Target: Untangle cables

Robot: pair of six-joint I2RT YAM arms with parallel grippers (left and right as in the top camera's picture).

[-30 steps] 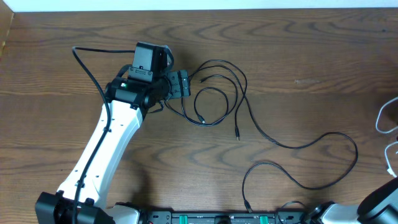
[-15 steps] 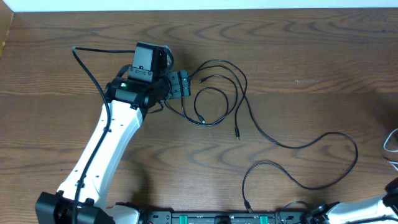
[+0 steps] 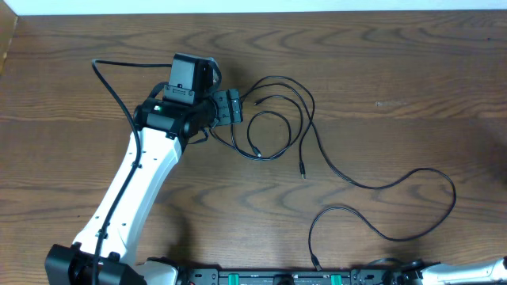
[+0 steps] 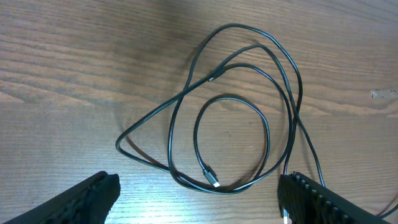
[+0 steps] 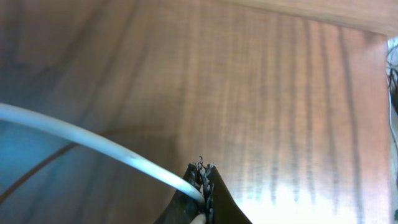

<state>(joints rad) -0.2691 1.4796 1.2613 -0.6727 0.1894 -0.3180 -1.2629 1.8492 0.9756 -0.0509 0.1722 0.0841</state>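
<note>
Thin black cables (image 3: 279,119) lie in overlapping loops on the wooden table, and one long strand (image 3: 428,184) trails off to the right and curls back toward the front edge. My left gripper (image 3: 238,107) stands open at the left side of the loops. In the left wrist view the black cables (image 4: 231,134) lie ahead of the left gripper (image 4: 199,208), and a plug end (image 4: 212,178) on the table shows in the gap between its spread fingers. My right gripper (image 5: 204,173) is shut on a white cable (image 5: 93,140) that runs off to the left, above the table.
The left arm (image 3: 135,190) stretches from the front left corner toward the loops. A black robot wire (image 3: 107,79) arcs out behind its wrist. The right arm (image 3: 475,273) only shows at the bottom right corner. The table's back edge (image 3: 253,9) meets a white strip.
The white cable at the right edge has left the overhead view, and the right arm has withdrawn toward the bottom right corner. The left arm and black cables have not moved.
</note>
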